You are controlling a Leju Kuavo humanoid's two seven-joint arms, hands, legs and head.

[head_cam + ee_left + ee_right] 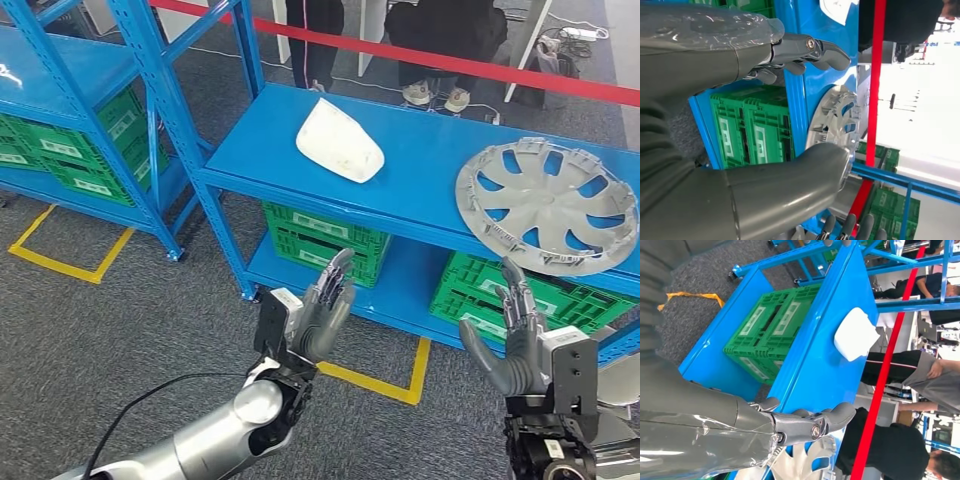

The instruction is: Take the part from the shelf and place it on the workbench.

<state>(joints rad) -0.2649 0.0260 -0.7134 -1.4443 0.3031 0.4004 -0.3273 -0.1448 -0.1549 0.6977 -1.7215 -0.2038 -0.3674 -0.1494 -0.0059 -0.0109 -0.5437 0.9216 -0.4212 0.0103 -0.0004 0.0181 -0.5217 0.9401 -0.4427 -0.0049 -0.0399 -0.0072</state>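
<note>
Hubcap (546, 203), silver, flat on blue shelf (423, 165) right of white cover (340, 141), green crates (321, 238) beneath; left hand (324, 310) and right hand (513, 340) raised before shelf, fingers apart, holding nothing.

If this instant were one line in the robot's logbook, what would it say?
phase: reaching toward shelf | left hand: open, empty | right hand: open, empty | hubcap: on blue shelf, untouched | white part: on shelf
</note>
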